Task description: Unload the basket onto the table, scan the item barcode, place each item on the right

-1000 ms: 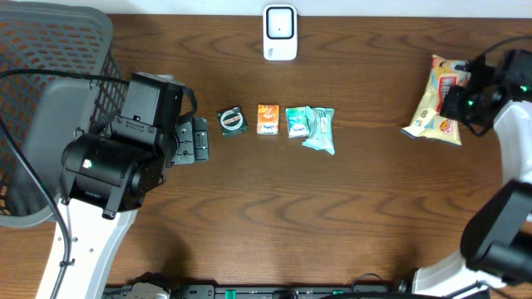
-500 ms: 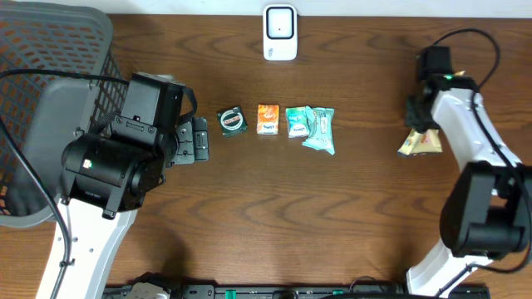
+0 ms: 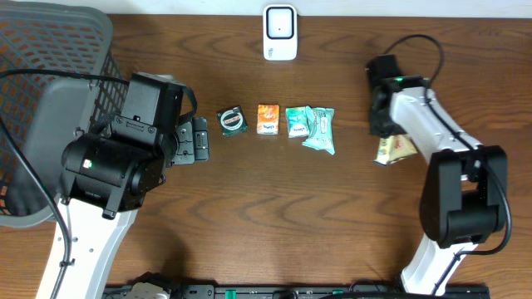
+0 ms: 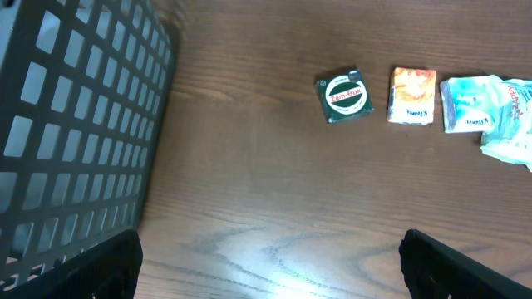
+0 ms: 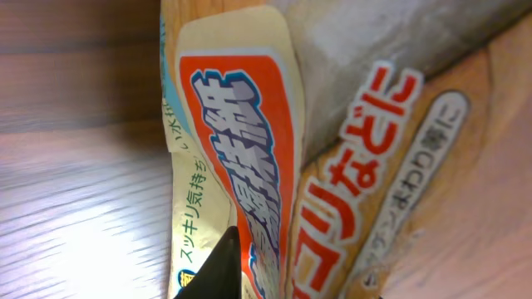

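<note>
A yellow and orange cleaning-wipes packet (image 3: 394, 150) with Japanese print hangs below my right gripper (image 3: 384, 124), to the right of the item row. In the right wrist view the packet (image 5: 332, 166) fills the frame, pressed between the jaws; only one dark fingertip (image 5: 224, 266) shows, lying across it. The white barcode scanner (image 3: 280, 33) stands at the table's far edge, up and left of the packet. My left gripper (image 4: 270, 274) hovers open over bare wood, nothing between its fingers.
A row of small items lies mid-table: a green tin box (image 3: 233, 121), an orange box (image 3: 267, 119), a teal packet (image 3: 298, 121) and a second teal packet (image 3: 320, 130). A black mesh basket (image 3: 50, 50) fills the left side.
My right arm has swung left from the table's right edge, carrying the cleaning-wipes packet toward the middle. The left arm has not moved.
</note>
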